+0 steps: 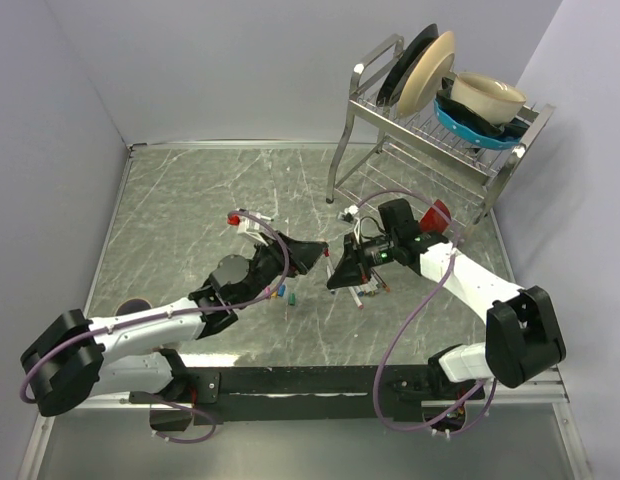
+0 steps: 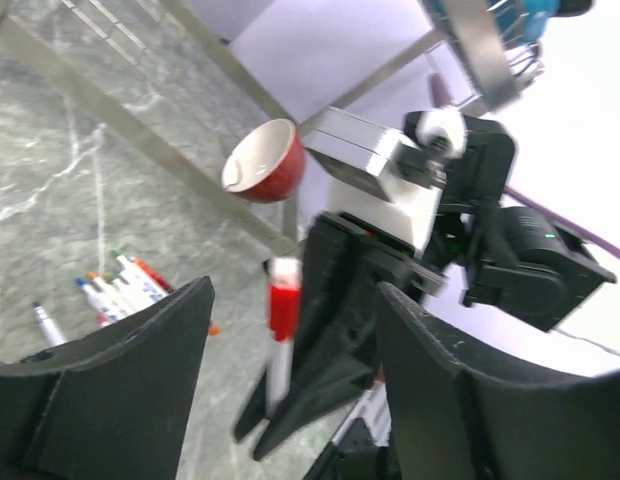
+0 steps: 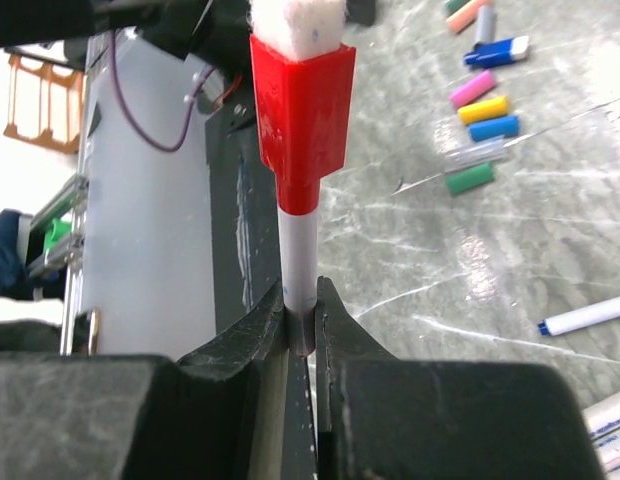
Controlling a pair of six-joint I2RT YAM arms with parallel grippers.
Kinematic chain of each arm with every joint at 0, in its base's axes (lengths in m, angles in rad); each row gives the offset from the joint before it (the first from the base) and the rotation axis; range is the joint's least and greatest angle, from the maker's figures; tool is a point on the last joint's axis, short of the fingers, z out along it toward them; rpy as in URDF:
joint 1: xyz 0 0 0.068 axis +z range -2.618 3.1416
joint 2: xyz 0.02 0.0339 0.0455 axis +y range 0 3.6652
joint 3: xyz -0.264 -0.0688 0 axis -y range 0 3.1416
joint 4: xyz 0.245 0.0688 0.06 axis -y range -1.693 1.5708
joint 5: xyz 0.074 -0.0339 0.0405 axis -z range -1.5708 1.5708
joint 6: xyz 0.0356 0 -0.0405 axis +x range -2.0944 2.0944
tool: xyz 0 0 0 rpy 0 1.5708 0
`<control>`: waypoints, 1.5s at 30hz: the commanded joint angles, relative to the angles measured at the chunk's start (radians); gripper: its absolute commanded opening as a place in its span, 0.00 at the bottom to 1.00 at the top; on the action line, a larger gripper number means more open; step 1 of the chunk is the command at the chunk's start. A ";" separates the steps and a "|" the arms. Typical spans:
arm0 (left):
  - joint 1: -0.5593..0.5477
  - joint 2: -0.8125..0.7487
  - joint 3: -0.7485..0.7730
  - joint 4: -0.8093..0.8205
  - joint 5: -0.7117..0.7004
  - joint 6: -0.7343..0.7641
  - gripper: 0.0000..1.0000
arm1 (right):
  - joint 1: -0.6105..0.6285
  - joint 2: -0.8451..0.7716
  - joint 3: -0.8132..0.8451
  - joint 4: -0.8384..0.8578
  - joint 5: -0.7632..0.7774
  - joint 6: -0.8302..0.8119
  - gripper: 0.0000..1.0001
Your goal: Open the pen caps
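While the red cap still sits on its marker, the task looks partly done. A cluster of loose caps, among them pink, yellow, blue, green and orange, lies on the grey surface at about 7 o'clock of the left gripper in the top view. One bare marker with a blue tip lies apart from them. More markers are bunched near the right gripper. Whether their coloured ends are caps or bare tips I cannot tell, so some may be left to open.

The right fingers are pinched tight on the white barrel, near the end away from the red cap. They hold the marker up between the two arms. The left fingers stand wide apart with nothing in them, and the red cap shows in the gap between them. Judging by this, pulling that cap is the step in hand.

At 1 o'clock of the surface, a dish rack holds a black plate and a cream plate on edge, plus a cream bowl nested in a blue bowl. A red bowl by the rack's foot looks empty.
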 commanded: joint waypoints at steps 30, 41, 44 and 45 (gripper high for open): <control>0.321 -0.349 0.081 -0.426 -0.280 -0.010 0.01 | 0.188 0.071 0.095 -0.193 0.157 -0.189 0.00; 0.467 -0.385 -0.074 -0.771 -0.165 -0.108 0.01 | 0.192 0.073 0.100 -0.157 0.465 -0.180 0.00; 0.490 -0.358 -0.140 -0.808 -0.143 -0.151 0.01 | 0.188 0.091 0.101 -0.149 0.532 -0.160 0.00; 0.498 -0.346 -0.154 -0.813 -0.131 -0.158 0.01 | 0.188 0.102 0.103 -0.149 0.548 -0.157 0.01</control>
